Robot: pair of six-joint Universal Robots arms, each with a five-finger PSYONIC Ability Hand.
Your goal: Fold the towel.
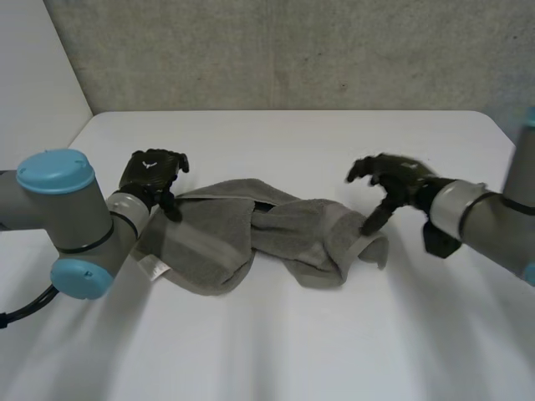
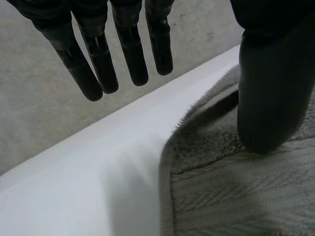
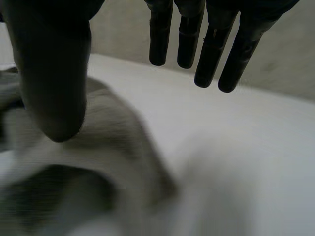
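Observation:
A grey towel (image 1: 267,238) lies crumpled and twisted across the middle of the white table (image 1: 292,359). My left hand (image 1: 152,174) is at the towel's far left corner. Its fingers (image 2: 123,54) are straight and off the cloth, and only its thumb (image 2: 270,98) presses down on the towel (image 2: 236,191) near the edge. My right hand (image 1: 397,180) hovers at the towel's right end, thumb pointing down at the bunched cloth. In the right wrist view its fingers (image 3: 211,44) are spread away from the thumb (image 3: 54,73), with the towel (image 3: 98,162) below and nothing held.
A small white label (image 1: 151,266) shows on the towel's near left edge. A grey wall (image 1: 292,50) rises behind the table's far edge. Bare tabletop stretches in front of the towel and behind it.

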